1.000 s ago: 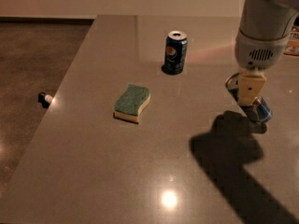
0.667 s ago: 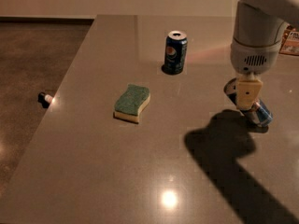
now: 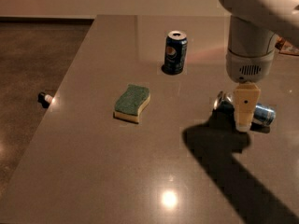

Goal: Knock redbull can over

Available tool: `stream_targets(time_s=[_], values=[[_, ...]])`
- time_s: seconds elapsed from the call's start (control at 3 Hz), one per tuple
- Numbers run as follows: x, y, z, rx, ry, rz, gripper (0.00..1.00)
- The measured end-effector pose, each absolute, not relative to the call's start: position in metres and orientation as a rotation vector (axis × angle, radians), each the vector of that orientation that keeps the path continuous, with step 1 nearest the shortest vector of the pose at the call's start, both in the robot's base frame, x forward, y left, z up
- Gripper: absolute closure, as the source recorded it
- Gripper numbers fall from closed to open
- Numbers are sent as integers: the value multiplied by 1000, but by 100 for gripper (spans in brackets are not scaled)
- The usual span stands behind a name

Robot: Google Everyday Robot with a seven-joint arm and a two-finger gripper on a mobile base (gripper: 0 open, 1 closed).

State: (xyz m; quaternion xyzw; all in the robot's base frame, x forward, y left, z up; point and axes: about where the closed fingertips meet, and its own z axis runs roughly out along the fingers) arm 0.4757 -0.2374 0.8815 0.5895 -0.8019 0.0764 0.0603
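Note:
The redbull can [image 3: 264, 115] lies on its side on the table [image 3: 93, 171] at the right. Its silver top [image 3: 221, 101] points left and its blue and silver body points right. My gripper [image 3: 243, 125] hangs straight down from the white arm [image 3: 250, 45], directly in front of the can's middle, and hides that part. Its cream tip reaches about down to the can's level. I cannot tell whether it touches the can.
A dark blue Pepsi can [image 3: 175, 52] stands upright at the back middle. A green and yellow sponge [image 3: 132, 102] lies left of centre. A small object [image 3: 44, 97] lies on the floor beyond the table's left edge. The arm's shadow [image 3: 224, 157] falls across the front right.
The arm has drifted a little to the left. Earlier the can was tilted and showed on both sides of the gripper; now the can lies flat and still shows on both sides of it.

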Motion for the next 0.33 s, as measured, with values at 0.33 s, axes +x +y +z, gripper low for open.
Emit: stream_targets(time_s=[0.33], values=[[486, -234, 881, 1812, -2459, 258, 0]])
